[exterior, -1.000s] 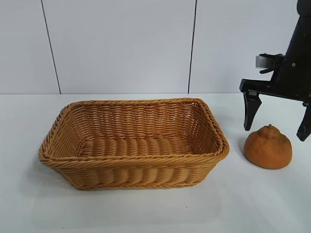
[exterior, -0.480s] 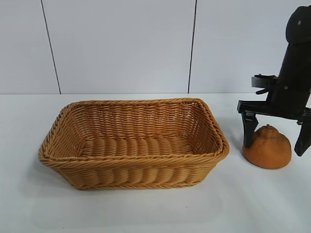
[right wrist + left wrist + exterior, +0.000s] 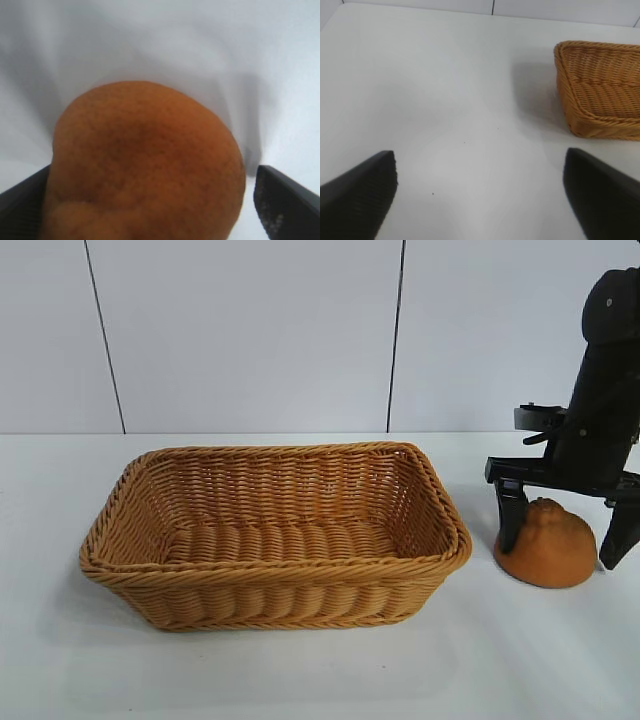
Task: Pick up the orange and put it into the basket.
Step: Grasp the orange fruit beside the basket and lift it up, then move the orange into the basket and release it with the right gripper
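The orange (image 3: 545, 548), dull orange-brown with a knobby top, sits on the white table just right of the basket (image 3: 275, 535). My right gripper (image 3: 558, 555) has come down over the fruit and straddles it. The finger (image 3: 510, 520) on the basket side is against its skin. The other finger (image 3: 620, 532) stands a little off it. In the right wrist view the orange (image 3: 145, 165) fills the space between the jaws of the right gripper (image 3: 150, 212), with a gap at one side. My left gripper (image 3: 480, 167) hangs open over bare table, with the basket's corner (image 3: 600, 90) ahead of it.
The honey-tan wicker basket holds nothing and takes up the middle of the white table (image 3: 300, 670). A pale panelled wall (image 3: 250, 330) closes off the back. Bare tabletop lies in front of the basket and around the orange.
My right gripper has dropped from just above the orange to straddle it, and its fingers have drawn closer together. The orange has nudged slightly towards the basket. The left gripper is unchanged.
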You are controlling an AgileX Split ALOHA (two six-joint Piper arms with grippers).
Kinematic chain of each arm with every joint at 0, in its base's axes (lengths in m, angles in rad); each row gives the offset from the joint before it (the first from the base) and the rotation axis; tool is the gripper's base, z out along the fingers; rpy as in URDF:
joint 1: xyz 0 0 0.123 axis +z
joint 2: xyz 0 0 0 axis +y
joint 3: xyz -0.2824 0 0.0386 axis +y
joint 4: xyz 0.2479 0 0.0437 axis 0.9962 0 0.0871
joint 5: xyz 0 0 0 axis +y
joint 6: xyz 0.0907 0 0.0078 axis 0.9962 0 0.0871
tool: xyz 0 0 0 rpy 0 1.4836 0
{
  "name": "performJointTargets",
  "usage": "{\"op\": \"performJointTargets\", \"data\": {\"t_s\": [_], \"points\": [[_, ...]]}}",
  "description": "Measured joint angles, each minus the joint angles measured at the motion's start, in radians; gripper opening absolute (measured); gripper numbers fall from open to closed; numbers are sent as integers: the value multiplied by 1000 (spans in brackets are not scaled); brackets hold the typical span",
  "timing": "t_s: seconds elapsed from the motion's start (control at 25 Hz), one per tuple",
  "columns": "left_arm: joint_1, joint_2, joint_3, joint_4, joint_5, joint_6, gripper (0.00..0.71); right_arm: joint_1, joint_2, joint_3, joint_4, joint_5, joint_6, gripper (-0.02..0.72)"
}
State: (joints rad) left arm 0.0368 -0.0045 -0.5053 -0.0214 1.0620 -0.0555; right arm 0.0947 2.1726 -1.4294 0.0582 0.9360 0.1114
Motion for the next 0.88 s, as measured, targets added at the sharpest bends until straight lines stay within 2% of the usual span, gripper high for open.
{"op": "performJointTargets", "data": {"t_s": [0.12, 0.24, 0.28, 0.52, 0.68, 0.88], "points": [[0, 0, 0, 0, 0, 0, 644, 0, 0, -7, 2, 20, 0, 298], [0, 0, 0, 0, 0, 0, 644, 0, -2, -30, 10, 53, 0, 91], [0, 0, 0, 0, 0, 0, 644, 0, -3, -41, 12, 68, 0, 73], [0, 0, 0, 0, -4, 0, 644, 0, -24, -125, 38, 154, -8, 73], [0, 0, 0, 0, -4, 0, 644, 9, -98, -184, 59, 165, -22, 73], [0, 0, 0, 0, -4, 0, 644, 82, -187, -229, 71, 182, -23, 73]]}}
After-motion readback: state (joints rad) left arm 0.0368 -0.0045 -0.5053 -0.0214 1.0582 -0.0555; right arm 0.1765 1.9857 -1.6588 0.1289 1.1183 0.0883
